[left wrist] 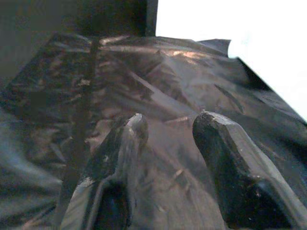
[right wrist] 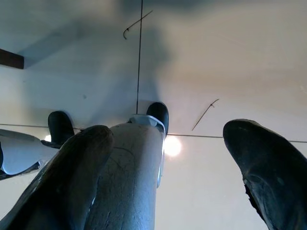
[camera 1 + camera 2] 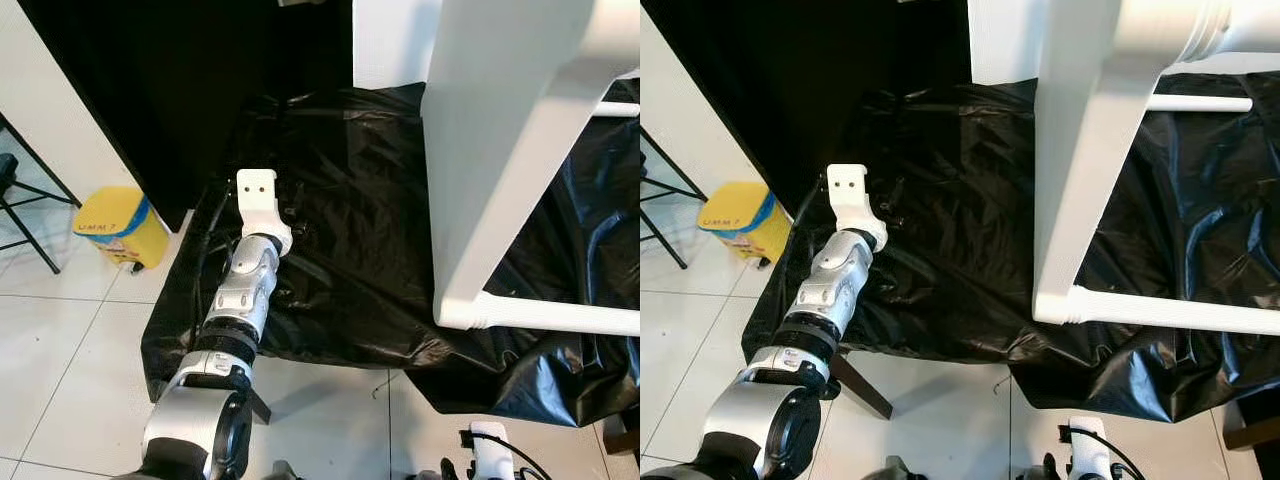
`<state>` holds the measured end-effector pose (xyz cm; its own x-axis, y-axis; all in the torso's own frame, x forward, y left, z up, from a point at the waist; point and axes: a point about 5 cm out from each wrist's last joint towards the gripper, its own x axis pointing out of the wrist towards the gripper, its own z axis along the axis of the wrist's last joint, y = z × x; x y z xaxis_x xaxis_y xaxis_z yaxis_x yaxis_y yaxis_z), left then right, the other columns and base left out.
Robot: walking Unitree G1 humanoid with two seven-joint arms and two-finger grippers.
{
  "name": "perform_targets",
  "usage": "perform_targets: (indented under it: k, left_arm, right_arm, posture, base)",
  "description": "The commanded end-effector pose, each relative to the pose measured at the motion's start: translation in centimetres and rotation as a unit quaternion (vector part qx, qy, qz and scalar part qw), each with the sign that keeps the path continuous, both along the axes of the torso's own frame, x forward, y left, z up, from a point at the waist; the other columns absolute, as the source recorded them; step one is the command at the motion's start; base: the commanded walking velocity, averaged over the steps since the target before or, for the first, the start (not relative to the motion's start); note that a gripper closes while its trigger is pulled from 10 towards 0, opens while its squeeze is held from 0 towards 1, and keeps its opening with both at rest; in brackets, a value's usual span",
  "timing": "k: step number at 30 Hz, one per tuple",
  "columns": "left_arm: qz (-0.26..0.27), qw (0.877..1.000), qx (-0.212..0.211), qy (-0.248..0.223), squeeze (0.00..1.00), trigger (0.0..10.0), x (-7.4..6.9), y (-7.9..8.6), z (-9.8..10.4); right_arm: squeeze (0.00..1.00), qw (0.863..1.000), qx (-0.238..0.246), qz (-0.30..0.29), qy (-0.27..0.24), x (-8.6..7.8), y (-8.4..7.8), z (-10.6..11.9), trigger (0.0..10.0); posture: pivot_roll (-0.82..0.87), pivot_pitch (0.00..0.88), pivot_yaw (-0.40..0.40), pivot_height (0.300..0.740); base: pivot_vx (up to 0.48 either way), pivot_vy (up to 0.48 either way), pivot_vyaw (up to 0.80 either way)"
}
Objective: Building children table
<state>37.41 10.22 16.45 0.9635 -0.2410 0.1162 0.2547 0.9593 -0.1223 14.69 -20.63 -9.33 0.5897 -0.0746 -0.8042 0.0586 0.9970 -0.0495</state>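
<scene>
Black sheet [image 3: 340, 250] on table top; white table [image 3: 500, 170] on its side, right of my left tool [image 1: 165, 129], fingers apart, empty. Right tool [image 2: 168, 158] apart, idle. Risk: fingers snag sheet, table slides.

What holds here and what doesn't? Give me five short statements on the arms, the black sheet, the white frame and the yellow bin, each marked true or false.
1. The left gripper is open over the crinkled black plastic sheet. True.
2. The left gripper grips the white wooden table frame. False: it holds nothing, and the frame stands apart to its right.
3. The yellow plastic bin sits on the sheet. False: it stands on the white tiled floor, left of the sheet.
4. The frame rests on the sheet. True.
5. The right gripper reaches for the frame. False: it hangs low, pointing at the floor.
</scene>
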Motion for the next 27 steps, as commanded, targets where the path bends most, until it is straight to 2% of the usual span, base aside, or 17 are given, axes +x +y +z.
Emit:
perform_targets:
  k: [1, 13, 27]
  left_arm:
    - [-0.032, 0.999, -0.001, 0.003, 0.0, 10.0, -0.5, 0.0, -0.5]
    - [-0.04, 0.999, -0.012, -0.016, 0.0, 10.0, -1.6, -0.3, -0.2]
    - [-0.05, 0.999, -0.013, -0.015, 0.0, 10.0, -1.9, -0.7, 0.0]
  right_arm:
    - [0.0, 0.999, 0.013, 0.0, 0.037, -2.1, 0.6, -0.9, 10.0]
    - [0.0, 0.999, 0.013, -0.003, 0.036, -2.3, 0.4, -0.9, 10.0]
    - [0.0, 0.999, 0.013, 0.001, 0.033, -2.0, 0.5, -0.8, 10.0]
  posture:
    - [-0.11, 0.103, 0.099, 0.74]
    - [-0.1, 0.102, 0.094, 0.74]
    - [-0.1, 0.087, 0.089, 0.74]
  base:
    - [0.0, 0.0, 0.0]
    - [0.0, 0.0, 0.0]
    - [0.0, 0.0, 0.0]
